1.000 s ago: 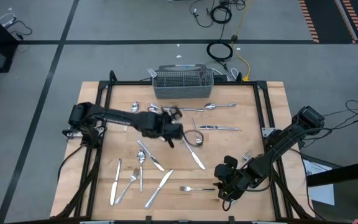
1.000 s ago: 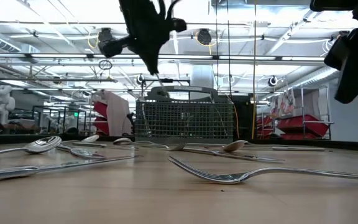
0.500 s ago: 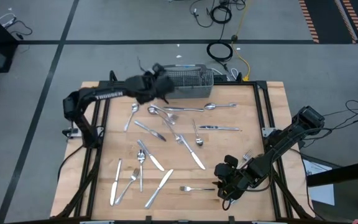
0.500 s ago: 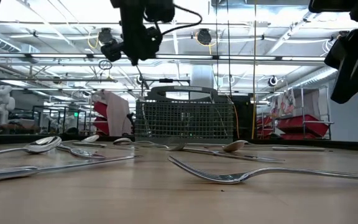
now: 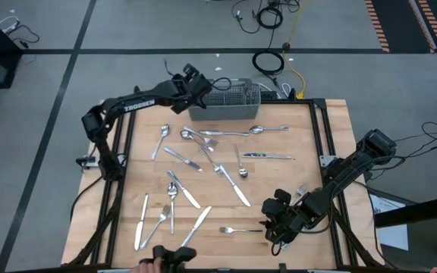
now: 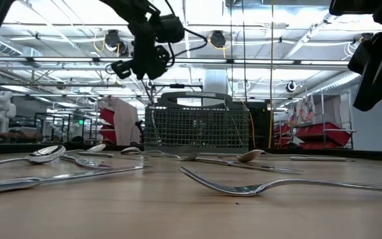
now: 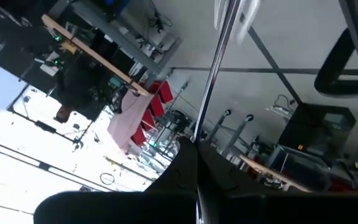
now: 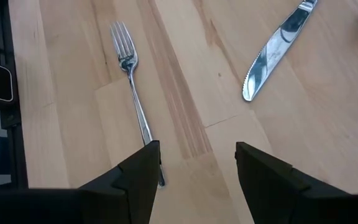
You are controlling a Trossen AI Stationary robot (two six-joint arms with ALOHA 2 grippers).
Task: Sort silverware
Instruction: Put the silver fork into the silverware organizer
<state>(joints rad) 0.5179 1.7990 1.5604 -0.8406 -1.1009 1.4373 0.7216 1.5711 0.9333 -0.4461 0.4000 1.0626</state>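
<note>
Left gripper [image 5: 190,79]: raised above the left end of the grey wire-mesh rectangular basket [image 5: 226,101] at the far table edge; fingers pressed together on a slim shiny metal utensil [image 7: 219,68], seen only in the left wrist view.
Right gripper [image 5: 273,224]: low over the near right part of the light wooden table [image 5: 309,144]; fingers held apart, nothing between them.
Silverware: shiny silver forks, spoons and knives [image 5: 203,161] lie scattered across the tabletop, well apart from the left gripper.
Nearest piece: a silver fork [image 8: 132,87] lies just ahead of the right gripper, a serrated table knife [image 8: 272,53] beside it.
Low view: basket [image 6: 197,127] stands upright behind the cutlery.
</note>
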